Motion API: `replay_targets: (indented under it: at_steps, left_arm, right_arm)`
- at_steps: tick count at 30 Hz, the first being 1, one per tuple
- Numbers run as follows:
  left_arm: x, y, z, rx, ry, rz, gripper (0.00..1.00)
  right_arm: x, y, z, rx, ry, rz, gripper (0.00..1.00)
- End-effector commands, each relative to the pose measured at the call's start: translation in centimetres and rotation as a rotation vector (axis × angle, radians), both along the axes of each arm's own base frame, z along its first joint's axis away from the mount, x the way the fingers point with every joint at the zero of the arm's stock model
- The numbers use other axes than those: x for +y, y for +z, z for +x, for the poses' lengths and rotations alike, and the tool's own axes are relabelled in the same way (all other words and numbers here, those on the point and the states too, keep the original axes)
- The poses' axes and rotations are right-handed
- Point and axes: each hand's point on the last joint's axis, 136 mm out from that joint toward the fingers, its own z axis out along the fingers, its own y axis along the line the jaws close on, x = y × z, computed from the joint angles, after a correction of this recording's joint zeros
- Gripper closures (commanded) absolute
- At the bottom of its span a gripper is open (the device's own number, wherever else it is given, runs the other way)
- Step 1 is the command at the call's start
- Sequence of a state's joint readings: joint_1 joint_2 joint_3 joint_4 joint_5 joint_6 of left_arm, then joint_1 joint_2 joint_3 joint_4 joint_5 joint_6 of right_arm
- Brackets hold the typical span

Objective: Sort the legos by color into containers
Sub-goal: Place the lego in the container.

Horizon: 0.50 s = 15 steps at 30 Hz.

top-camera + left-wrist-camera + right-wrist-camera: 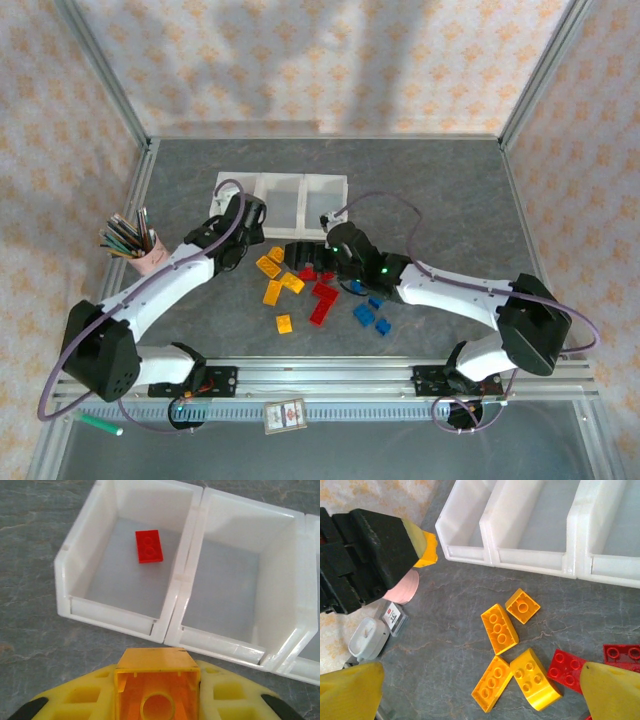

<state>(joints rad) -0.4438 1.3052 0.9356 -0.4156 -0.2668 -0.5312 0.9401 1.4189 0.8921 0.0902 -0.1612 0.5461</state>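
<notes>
top: overhead, far | left wrist: close above containers [112,616] | right wrist: low, same containers

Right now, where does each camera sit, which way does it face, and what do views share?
Top external: above and behind the left arm and right arm, looking down at the table, tray and loose legos.
Left wrist: just short of the tray, looking down into it at a red lego; left jaws clamp a yellow lego.
Right wrist: low over yellow legos on the table, facing the tray; right jaws apart.
Shared: the right wrist view also catches that clamped yellow lego.
</notes>
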Motion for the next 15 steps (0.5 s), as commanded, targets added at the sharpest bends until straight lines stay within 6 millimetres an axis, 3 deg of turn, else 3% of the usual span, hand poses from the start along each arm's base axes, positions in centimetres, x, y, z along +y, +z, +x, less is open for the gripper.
replay_targets:
  at_steps: [1, 7, 15]
  left_arm:
    - [-1.2, 0.8, 2.0, -0.022, -0.043, -0.016, 0.74]
    - [-3.2, 0.4, 6.2, -0.038, -0.066, -0.031, 0.74]
    - [-4.9, -2.6, 11.4, 0.039, -0.072, 0.007, 0.69]
  right_arm:
    - [-0.7, 1.3, 1.8, -0.031, -0.063, 0.006, 0.00]
    - [-2.5, 0.5, 3.6, -0.009, -0.127, 0.021, 0.00]
    - [-3.5, 1.0, 4.5, -0.046, -0.149, -0.009, 0.00]
